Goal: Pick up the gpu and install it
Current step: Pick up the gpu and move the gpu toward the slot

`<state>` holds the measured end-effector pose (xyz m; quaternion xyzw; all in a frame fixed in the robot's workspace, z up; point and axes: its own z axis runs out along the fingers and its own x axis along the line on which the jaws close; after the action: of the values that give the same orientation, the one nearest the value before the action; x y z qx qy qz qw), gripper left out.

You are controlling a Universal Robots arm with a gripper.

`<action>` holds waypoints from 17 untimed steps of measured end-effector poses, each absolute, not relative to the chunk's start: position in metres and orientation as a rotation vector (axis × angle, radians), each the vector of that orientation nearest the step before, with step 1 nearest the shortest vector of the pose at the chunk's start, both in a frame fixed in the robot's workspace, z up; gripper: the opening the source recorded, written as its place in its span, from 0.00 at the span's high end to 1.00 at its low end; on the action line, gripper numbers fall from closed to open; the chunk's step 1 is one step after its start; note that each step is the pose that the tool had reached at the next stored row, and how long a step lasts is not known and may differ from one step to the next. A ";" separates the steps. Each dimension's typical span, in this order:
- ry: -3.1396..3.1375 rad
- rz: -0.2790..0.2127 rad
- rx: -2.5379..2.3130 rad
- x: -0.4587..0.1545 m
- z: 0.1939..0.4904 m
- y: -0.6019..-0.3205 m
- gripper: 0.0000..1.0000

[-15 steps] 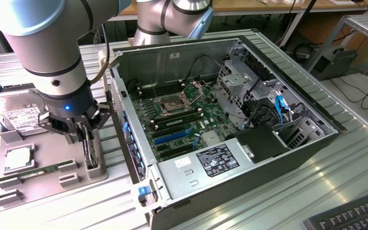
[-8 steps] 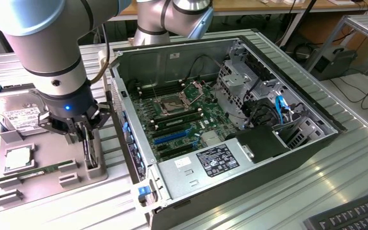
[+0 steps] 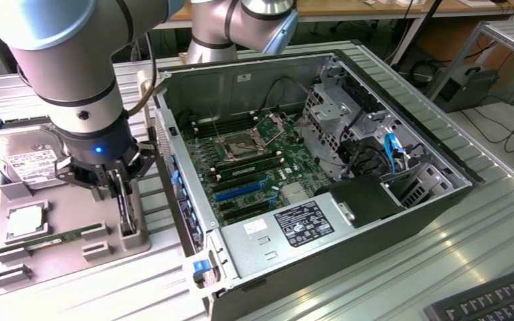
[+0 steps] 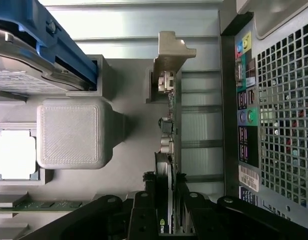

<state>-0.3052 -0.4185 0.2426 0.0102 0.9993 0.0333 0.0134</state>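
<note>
**Fig. — Gripper closed on the gpu as it stands in its holder beside the open case**

*Exterior view.* My gripper (image 3: 121,189) hangs straight down over the grey holder (image 3: 69,210). The holder lies to the exterior view's left of the open computer case (image 3: 239,73). The gpu (image 3: 128,214) stands on edge in the holder, along the side nearest the case. It is a thin dark card seen almost edge-on, and my jaws reach down over its upper edge. A silver hard drive (image 3: 25,157) sits at the holder's other end, well apart.

*Wrist view.* Seen down its length, the gpu (image 4: 167,127) is a narrow dark strip with small metal connectors along the exposed edge. One end is seated in a pale slotted post (image 4: 171,52) of the holder (image 4: 131,150). The gripper (image 4: 166,197) straddles the card. Its jaws are partly closed and drawn in against the two flat faces, with no gap I can make out. The card rests in its slots and is not yet lifted. The perforated back of the computer case (image 4: 283,125) runs just beside it.

*Handling, as I judge it.* The card looks light and stiff, so a modest squeeze should carry it. It is also thin and fragile, with surface parts that would not bear pinching. The flat faces near mid-length seem the sound place to hold, clear of the connectors and the contact edge. Its smooth faces may slip, and a tilted card would likely bind in the slots.
</note>
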 end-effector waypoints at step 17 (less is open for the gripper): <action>3.114 0.105 -0.013 -0.303 0.249 -0.419 0.74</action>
<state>-0.3034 -0.4187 0.2495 -0.0043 0.9993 0.0335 0.0129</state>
